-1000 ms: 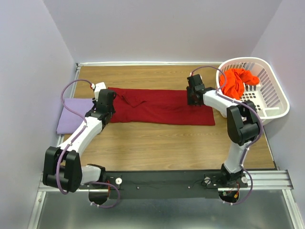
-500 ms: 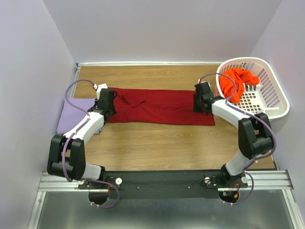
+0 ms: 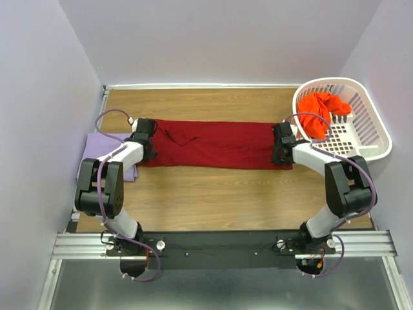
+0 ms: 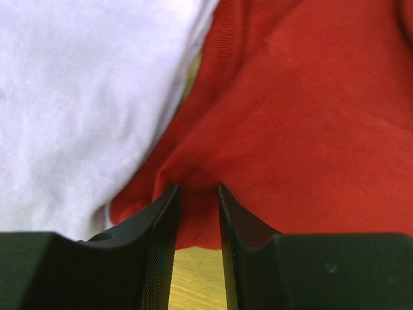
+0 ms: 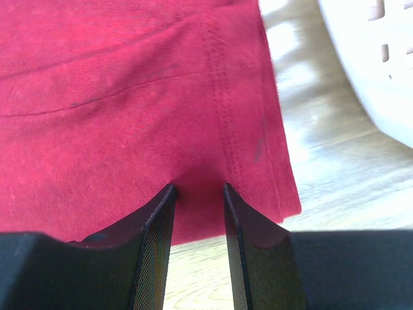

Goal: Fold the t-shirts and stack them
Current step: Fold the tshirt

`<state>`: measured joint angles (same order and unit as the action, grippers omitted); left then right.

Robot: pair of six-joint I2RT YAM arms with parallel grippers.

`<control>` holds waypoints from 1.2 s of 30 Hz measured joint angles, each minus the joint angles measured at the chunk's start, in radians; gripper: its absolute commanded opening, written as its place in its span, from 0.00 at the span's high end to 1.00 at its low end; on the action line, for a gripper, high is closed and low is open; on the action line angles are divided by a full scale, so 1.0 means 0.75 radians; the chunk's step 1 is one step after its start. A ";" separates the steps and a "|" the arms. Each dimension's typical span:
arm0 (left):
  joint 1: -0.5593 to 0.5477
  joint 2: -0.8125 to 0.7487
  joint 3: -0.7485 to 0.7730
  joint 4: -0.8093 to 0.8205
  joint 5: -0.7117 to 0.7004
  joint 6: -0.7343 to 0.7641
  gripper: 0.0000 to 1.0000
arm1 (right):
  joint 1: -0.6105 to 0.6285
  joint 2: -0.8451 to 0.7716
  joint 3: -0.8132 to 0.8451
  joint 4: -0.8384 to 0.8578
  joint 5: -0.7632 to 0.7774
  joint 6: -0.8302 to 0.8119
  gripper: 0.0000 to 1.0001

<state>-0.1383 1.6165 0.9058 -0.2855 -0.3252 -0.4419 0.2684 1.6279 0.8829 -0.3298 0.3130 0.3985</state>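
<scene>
Crimson t-shirt [image 3: 213, 143], lying as a long flat band, stretches between my two tools: I see the left gripper [image 4: 197, 197] pinching its puckered corner beside the lavender t-shirt [image 4: 71, 103], and the right gripper [image 5: 199, 194] part open over its stitched hem edge.

Bright, even light falls from above. In the top view, shadows around the dark red shirt [image 3: 213, 143] are faint and short, and edges are sharp. Left wrist view: the pale shirt [image 4: 77, 97] left of it looks washed out and soft. Right wrist view: glare whitens the table [image 5: 322, 155] right of it — the stitching reads clearly.
</scene>
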 measured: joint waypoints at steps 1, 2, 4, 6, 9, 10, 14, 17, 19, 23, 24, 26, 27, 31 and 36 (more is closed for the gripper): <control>0.004 0.003 0.000 -0.003 0.000 0.000 0.63 | -0.011 -0.004 -0.006 0.004 0.002 0.016 0.57; 0.006 0.003 -0.002 -0.004 0.001 -0.001 0.63 | -0.025 -0.012 -0.016 0.007 0.003 0.023 0.57; 0.007 0.002 -0.009 -0.006 0.006 -0.001 0.63 | -0.042 -0.027 -0.032 0.006 -0.003 0.042 0.57; 0.007 -0.001 -0.037 -0.009 0.024 -0.006 0.63 | -0.068 -0.049 -0.055 0.002 -0.015 0.066 0.57; 0.008 -0.033 -0.083 -0.005 0.044 -0.021 0.63 | -0.083 -0.077 -0.075 -0.023 -0.026 0.084 0.57; 0.007 -0.054 -0.105 -0.006 0.051 -0.027 0.62 | -0.084 -0.086 -0.081 -0.033 -0.031 0.092 0.57; 0.008 -0.152 -0.193 -0.030 0.086 -0.052 0.60 | -0.092 -0.131 -0.117 -0.064 -0.068 0.111 0.56; 0.008 -0.274 -0.249 -0.093 0.119 -0.077 0.56 | -0.104 -0.158 -0.126 -0.107 -0.127 0.106 0.55; 0.008 -0.341 -0.249 -0.119 0.140 -0.090 0.52 | -0.102 -0.173 -0.126 -0.131 -0.184 0.095 0.53; 0.008 -0.454 -0.220 -0.155 0.187 -0.112 0.46 | -0.041 -0.220 -0.116 -0.168 -0.255 0.075 0.52; 0.008 -0.475 -0.213 -0.158 0.193 -0.114 0.45 | 0.001 -0.233 -0.102 -0.180 -0.263 0.066 0.52; 0.008 -0.526 -0.199 -0.161 0.208 -0.122 0.45 | 0.093 -0.248 -0.047 -0.197 -0.276 0.041 0.52; 0.008 -0.548 -0.193 -0.161 0.213 -0.124 0.45 | 0.132 -0.248 -0.014 -0.198 -0.280 0.025 0.52; 0.008 -0.593 -0.151 -0.132 0.232 -0.135 0.45 | 0.357 -0.218 0.185 -0.190 -0.286 -0.052 0.52; 0.008 -0.443 -0.097 -0.010 0.309 -0.145 0.45 | 0.568 -0.060 0.410 -0.077 -0.343 -0.211 0.51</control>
<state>-0.1322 1.2842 0.8330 -0.2932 -0.0933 -0.5507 0.6941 1.5833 1.1904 -0.3878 0.0555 0.2401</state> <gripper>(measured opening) 0.549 0.486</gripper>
